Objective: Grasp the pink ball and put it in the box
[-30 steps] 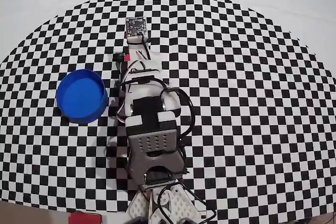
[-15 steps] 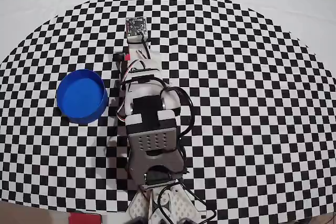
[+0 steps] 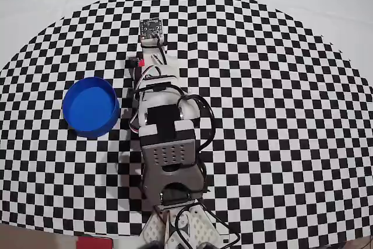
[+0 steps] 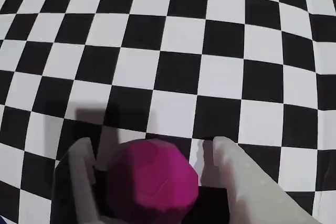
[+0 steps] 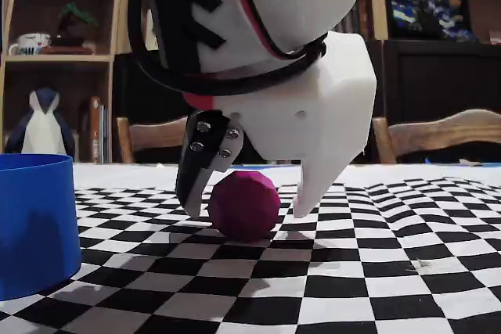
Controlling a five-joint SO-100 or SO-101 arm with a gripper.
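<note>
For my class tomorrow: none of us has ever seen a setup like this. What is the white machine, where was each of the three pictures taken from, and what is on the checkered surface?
The white machine is a small robot arm with a two-finger gripper at its tip. One picture looks straight down from above, one comes from a camera riding on the arm's wrist, and one is taken from low at table level.

On the black-and-white checkered cloth sit a round, shallow, bright blue tub and a small magenta-pink ball.

In the wrist view the ball lies between the two fingers. In the low view it rests on the cloth, with a gap showing beside one finger. So the gripper is open around the ball, which is not yet lifted.
</note>
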